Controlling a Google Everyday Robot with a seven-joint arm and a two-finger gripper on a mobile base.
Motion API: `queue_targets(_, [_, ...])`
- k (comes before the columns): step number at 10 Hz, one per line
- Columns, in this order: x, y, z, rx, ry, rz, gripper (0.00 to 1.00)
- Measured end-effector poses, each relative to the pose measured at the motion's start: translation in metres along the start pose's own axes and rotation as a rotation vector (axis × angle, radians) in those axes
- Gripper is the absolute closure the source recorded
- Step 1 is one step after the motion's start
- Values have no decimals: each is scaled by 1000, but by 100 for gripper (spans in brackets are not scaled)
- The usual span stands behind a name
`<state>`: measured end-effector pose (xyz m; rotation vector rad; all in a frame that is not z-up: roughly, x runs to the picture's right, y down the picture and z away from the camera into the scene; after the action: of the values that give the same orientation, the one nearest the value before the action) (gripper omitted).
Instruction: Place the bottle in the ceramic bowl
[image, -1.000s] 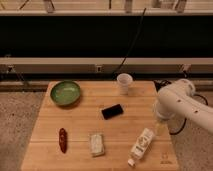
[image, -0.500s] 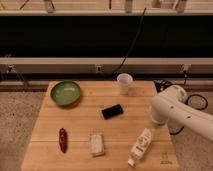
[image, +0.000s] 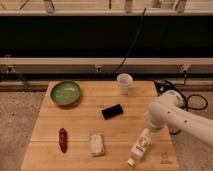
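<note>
The bottle (image: 140, 146), small and white with a yellowish label, lies on its side near the front right of the wooden table (image: 80, 120), cap toward the front edge. The green ceramic bowl (image: 65, 93) sits at the table's back left and holds nothing. My white arm comes in from the right, and my gripper (image: 149, 128) hangs at its lower end, just above the upper end of the bottle. The arm's bulk hides the gripper's tip.
A white paper cup (image: 124, 83) stands at the back centre-right. A black phone-like slab (image: 112, 111) lies mid-table. A red chili-like item (image: 63, 140) and a pale rectangular block (image: 97, 144) lie near the front. Black cables (image: 192, 100) trail off the right.
My arm has moved left and down over the last second, bringing the gripper over the bottle. The bottle, bowl and other objects have not moved.
</note>
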<state>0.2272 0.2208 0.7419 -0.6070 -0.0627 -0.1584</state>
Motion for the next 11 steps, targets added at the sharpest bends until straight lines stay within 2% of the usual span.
queue_targets(11, [-20,12,30,-17,4,-199,20])
